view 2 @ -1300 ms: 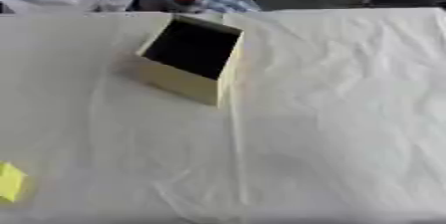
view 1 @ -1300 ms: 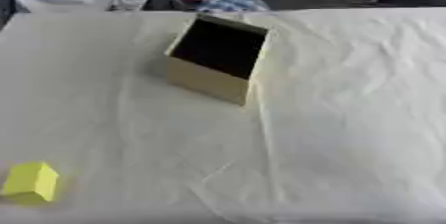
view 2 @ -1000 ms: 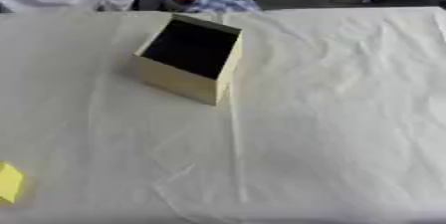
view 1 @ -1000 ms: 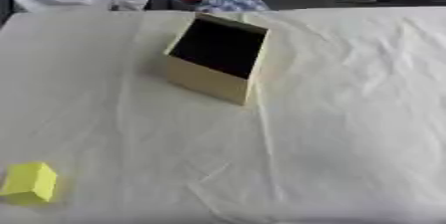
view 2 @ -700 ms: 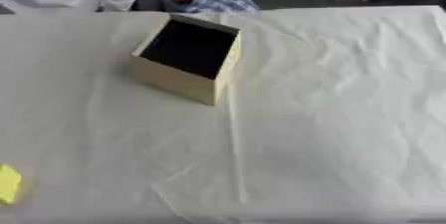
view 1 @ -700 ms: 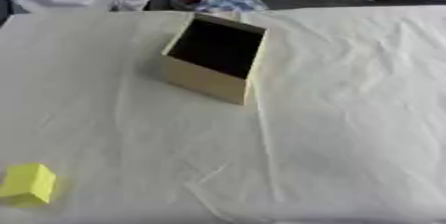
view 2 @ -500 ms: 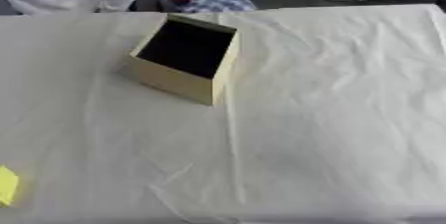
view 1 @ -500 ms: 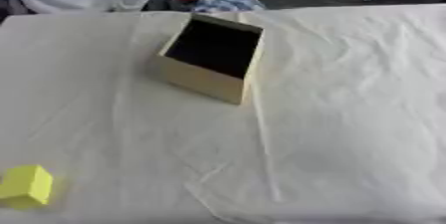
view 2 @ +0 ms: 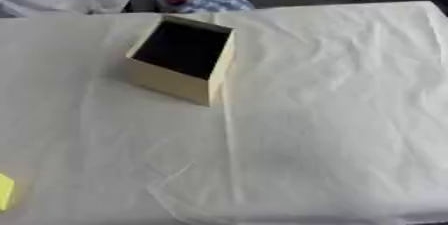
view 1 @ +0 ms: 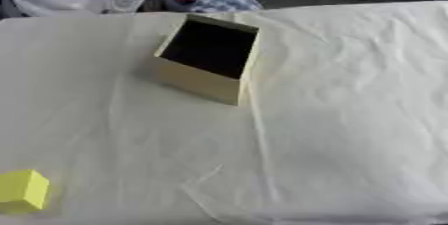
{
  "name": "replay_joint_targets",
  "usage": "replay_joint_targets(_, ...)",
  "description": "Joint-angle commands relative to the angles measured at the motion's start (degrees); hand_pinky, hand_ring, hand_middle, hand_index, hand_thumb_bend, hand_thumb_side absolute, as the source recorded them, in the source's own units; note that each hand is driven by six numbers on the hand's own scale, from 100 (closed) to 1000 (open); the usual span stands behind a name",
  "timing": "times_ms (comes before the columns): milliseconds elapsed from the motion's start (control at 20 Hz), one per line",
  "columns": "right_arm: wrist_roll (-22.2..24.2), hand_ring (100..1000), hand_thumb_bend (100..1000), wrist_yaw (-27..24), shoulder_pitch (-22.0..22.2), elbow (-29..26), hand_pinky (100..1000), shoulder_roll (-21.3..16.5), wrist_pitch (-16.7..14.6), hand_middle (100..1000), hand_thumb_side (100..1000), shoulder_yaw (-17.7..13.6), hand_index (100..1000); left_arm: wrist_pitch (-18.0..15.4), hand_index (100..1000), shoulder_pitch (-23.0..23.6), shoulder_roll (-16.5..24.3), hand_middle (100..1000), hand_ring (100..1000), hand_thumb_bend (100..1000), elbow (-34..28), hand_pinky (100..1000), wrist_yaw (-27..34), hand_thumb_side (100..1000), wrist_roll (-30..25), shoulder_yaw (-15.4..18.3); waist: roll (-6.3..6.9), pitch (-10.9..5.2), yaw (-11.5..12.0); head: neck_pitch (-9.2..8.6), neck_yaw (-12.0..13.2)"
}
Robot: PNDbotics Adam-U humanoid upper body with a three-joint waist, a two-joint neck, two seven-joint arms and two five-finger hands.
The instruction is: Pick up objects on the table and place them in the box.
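Nothing on the table has shifted since a second ago; only the head has tilted a little, sliding the whole scene. Neither robot hand nor arm shows in either view, so their pose and grip cannot be told. Toward the far side of the wrinkled white cloth [view 1: 350,119] stands the open tan box [view 1: 208,59], its inside dark. Well apart from the box, down near the left front corner, sits a yellow block [view 1: 23,190].

- Box [view 1: 208,59]: inside is plain dark, can't see the bottom or any contents.
- Yellow block [view 1: 24,189]: not quite whole in left eye view, cut by the left edge in right eye view, only a sliver shows.
- Table [view 1: 350,119]: near edge and both sides run out of frame.
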Motion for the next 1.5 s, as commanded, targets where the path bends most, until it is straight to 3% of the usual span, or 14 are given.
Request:
replay_joint_targets(50, -0.02, 672, 100, 0.41, -0.13, -0.85, 612, -1.52, 0.27, 554, 855, -0.30, 710, 1.98, 884, 0.56, 3.68, 844, 874, 100, -0.78, 836, -3.82, 604, -3.65, -0.70, 0.13, -0.42, 0.16, 0.37, -0.50)
replay_joint_targets(400, -0.02, 671, 100, 0.47, -0.07, -0.85, 611, -1.54, 0.48, 552, 857, -0.19, 709, 4.44, 895, 1.97, 5.60, 864, 905, 102, -0.78, 875, -10.06, 712, -9.10, -2.67, 0.33, -0.49, 0.40, 0.37, -1.45)
replay_joint_targets(750, -0.01, 670, 100, 0.51, 0.05, -0.85, 610, -1.55, 0.66, 552, 860, -0.16, 708, 5.53, 916, 3.69, 6.37, 891, 931, 366, -0.78, 909, -12.50, 853, -11.21, -4.09, 0.52, -0.57, 0.56, 0.37, -2.43)
replay_joint_targets(1100, 0.05, 669, 100, 0.54, -0.02, -0.85, 610, -1.72, 0.81, 552, 861, -0.14, 708, 6.91, 955, 4.97, 6.50, 921, 940, 389, 0.58, 918, -13.11, 725, -11.82, -4.32, 0.73, -0.74, 0.71, 0.37, -2.86)
replay_joint_targets(1250, 0.03, 668, 100, 0.57, -0.01, -0.85, 610, -1.85, 0.82, 551, 862, -0.16, 708, 7.67, 987, 5.59, 6.60, 939, 958, 337, 2.73, 942, -12.27, 573, -11.05, -4.68, 0.80, -0.79, 0.70, 0.37, -2.88)
replay_joint_targets(1450, 0.07, 667, 100, 0.55, 0.06, -0.85, 609, -2.02, 0.93, 550, 863, -0.07, 708, 8.23, 1000, 6.46, 7.22, 947, 961, 313, 6.13, 942, -10.79, 486, -10.67, -6.00, 1.16, -0.94, 0.85, 0.37, -3.35)
replay_joint_targets(1500, 0.12, 666, 100, 0.52, -0.01, -0.85, 609, -2.05, 0.95, 550, 864, -0.01, 707, 8.17, 1000, 6.49, 7.41, 949, 963, 312, 6.81, 942, -10.45, 415, -10.81, -6.32, 1.22, -0.96, 0.88, 0.37, -3.48)
